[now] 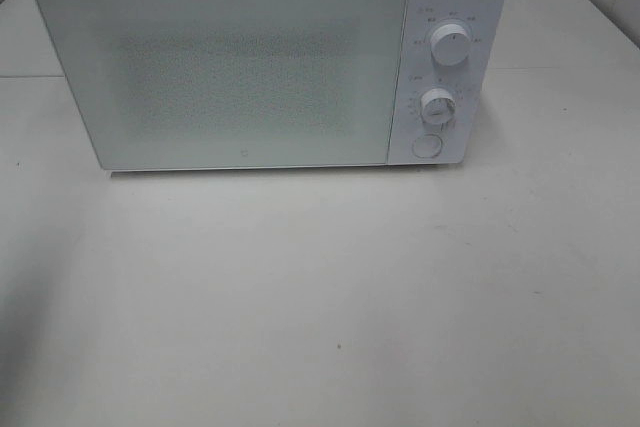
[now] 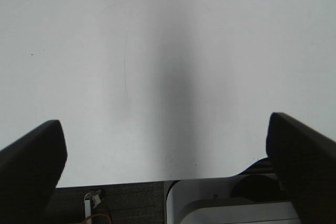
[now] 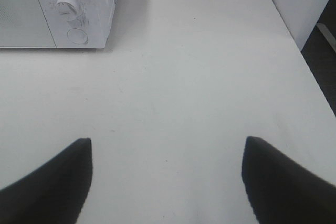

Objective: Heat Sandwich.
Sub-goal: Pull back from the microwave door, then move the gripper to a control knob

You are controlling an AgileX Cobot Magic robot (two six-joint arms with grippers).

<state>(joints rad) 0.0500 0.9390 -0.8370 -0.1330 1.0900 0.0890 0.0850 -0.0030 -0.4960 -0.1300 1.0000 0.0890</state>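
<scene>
White laminate desk (image 1: 320, 327) fills most of my overhead feed, bare in front of the oven. At the back sits the white microwave (image 1: 268, 59), facing me squarely so either arm can reach its front. Its door (image 1: 215, 72) is shut, and the dotted screen hides the inside. I see no sandwich in any feed, so I cannot say whether it is inside or off camera.

The left pincer (image 2: 164, 121) hangs wide and empty over plain desk near the edge. The right pincer (image 3: 168, 141) is just as wide and empty, parked well short of the control panel, which I read as a waiting pose.

On the panel, the upper knob (image 1: 451, 45) sits above the lower knob (image 1: 437, 106), and the round door button (image 1: 428, 145) is lowest.
</scene>
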